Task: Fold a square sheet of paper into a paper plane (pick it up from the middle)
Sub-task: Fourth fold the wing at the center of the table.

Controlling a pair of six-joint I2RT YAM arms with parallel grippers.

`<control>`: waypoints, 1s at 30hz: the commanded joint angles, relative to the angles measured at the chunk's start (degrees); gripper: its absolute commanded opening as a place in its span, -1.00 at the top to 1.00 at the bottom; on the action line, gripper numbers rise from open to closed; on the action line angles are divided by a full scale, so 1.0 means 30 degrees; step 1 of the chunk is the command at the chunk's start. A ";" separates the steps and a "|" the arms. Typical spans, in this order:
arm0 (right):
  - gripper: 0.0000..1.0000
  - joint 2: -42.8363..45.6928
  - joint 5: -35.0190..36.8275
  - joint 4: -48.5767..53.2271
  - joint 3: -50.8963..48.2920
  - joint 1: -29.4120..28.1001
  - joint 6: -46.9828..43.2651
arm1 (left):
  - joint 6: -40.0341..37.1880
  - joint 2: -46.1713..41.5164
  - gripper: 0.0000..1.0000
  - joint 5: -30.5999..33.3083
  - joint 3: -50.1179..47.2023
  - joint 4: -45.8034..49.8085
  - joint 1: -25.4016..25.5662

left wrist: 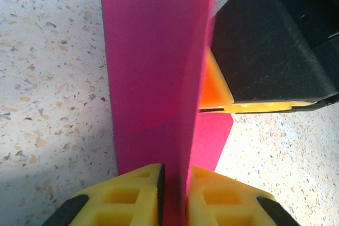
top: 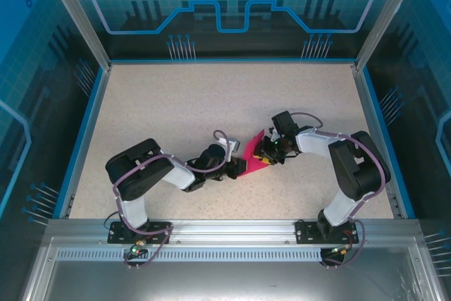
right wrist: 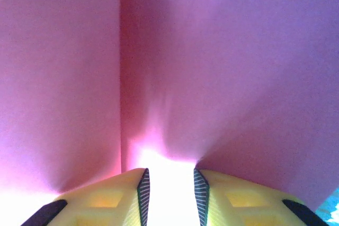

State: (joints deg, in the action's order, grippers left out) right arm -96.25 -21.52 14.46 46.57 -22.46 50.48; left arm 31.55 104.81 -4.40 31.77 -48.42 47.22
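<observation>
The jaws of the left gripper point(left wrist: 175, 177) stand close together, their yellow pads almost meeting. The magenta-pink sheet of paper point(left wrist: 153, 62) runs up edge-on through the narrow slot between them. A thin dark sliver shows between the left pad and the paper, so I cannot tell whether the jaws pinch the sheet or merely flank it. From that slot the paper rises as a tall upright panel with a soft curl along its top edge. A second, lower flap spreads out to its right, down near the speckled tabletop point(left wrist: 47, 78).

The jaws of the right gripper point(right wrist: 170, 175) are parted, with a bright gap between their ribbed pads and nothing visible inside it. The paper hangs just in front of the tips, with a vertical crease left of centre. In the left wrist view, one yellow finger point(left wrist: 218, 86) of the right gripper sits right at the upright panel's right face. Its tip shows orange beside the paper, and the black body is behind it.

From above, the sheet is a pointed, creased shape standing between the two grippers, which face each other just right of the tabletop's middle. Both arms bend inward from their bases on the metal rail point(top: 225, 232) at the near edge.
</observation>
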 commanded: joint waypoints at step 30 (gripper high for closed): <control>0.24 0.3856 0.0195 0.0023 -0.1120 0.0125 -0.5018 | 0.0328 0.0159 0.88 -0.4626 0.3544 0.6304 -0.1091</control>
State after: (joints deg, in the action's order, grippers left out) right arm -84.12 -21.43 14.04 44.12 -22.46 36.73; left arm 31.64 106.54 -16.34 40.73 -34.06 44.34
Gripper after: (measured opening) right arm 0.378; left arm 0.072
